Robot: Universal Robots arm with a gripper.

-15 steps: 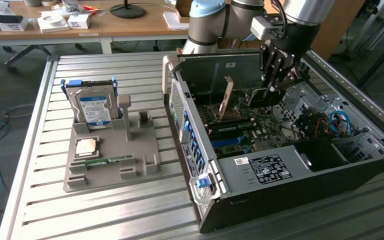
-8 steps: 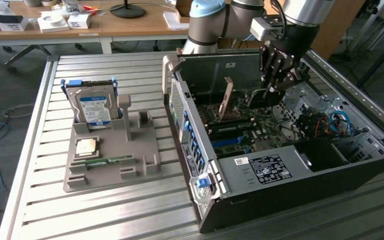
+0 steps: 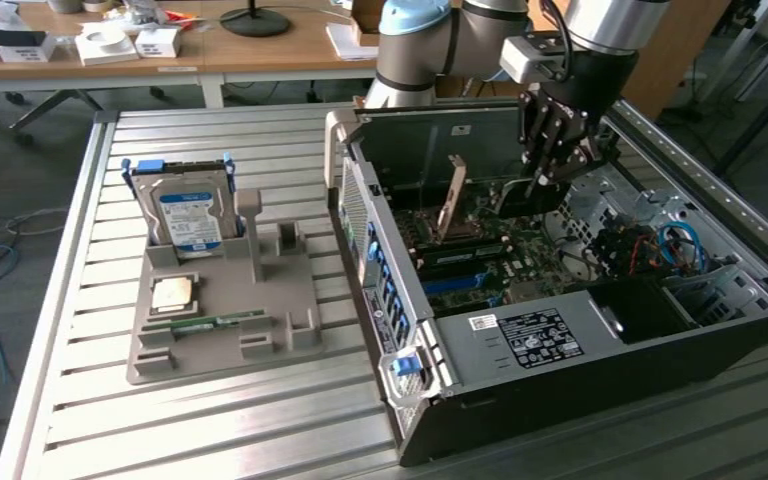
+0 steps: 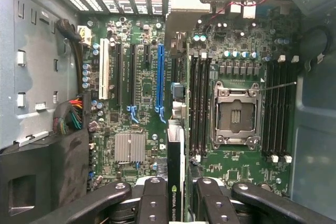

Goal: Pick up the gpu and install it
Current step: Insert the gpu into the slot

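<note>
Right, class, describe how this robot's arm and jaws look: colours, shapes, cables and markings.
The arm is rounded silver-grey tube sections with a pale blue joint cap. A small pale box sits at the wrist, a dark cable beside it. The jaws are black linked bars with round pivot bolts.

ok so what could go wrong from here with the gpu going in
1. The gpu, clamped edge-on in the claw, appears offset from the blue slot; pressed down misaligned, it could jam.
2. The open cpu socket lies close by; a slipped card might hit its exposed contacts.
</note>
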